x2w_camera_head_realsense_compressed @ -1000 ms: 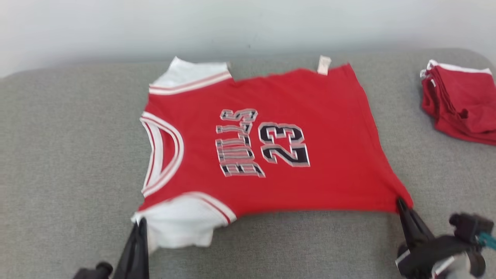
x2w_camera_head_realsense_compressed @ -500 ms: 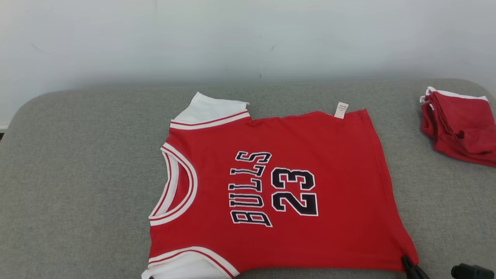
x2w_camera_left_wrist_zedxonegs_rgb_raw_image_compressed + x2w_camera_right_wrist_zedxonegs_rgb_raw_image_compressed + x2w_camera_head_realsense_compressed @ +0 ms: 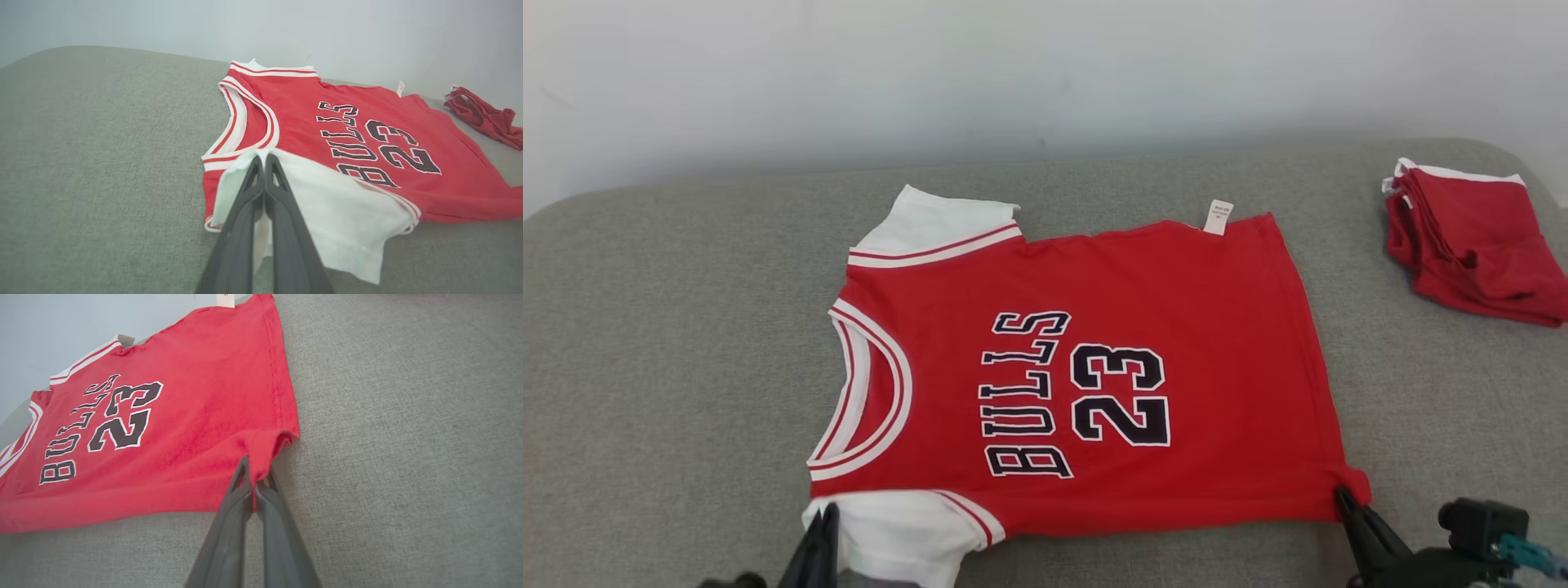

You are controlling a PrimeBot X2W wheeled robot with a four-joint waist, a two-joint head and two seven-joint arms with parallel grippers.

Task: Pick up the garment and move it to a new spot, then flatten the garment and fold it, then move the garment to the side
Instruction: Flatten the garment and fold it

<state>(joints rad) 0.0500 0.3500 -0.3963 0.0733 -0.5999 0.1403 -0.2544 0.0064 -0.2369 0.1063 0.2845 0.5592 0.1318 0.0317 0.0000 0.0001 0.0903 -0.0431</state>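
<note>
The garment (image 3: 1094, 384) is a red jersey with white sleeves and "BULLS 23" on its chest. It lies spread flat on the grey padded surface (image 3: 645, 343), collar to the left. My left gripper (image 3: 829, 510) is shut on the near white sleeve (image 3: 327, 204); the left wrist view shows its fingers (image 3: 262, 157) pinched together over the cloth. My right gripper (image 3: 1342, 492) is shut on the near hem corner. In the right wrist view that corner of the garment (image 3: 184, 408) bunches up between the closed fingertips of the right gripper (image 3: 255, 473).
A second red cloth (image 3: 1470, 245), folded, lies at the far right of the surface, also seen as the red cloth (image 3: 486, 116) from the left wrist. A pale wall (image 3: 1045, 73) runs behind the surface's rounded far edge.
The whole head picture has shifted down and partly back, so the camera has moved. Both grippers keep their hold on the same sleeve and hem corner.
</note>
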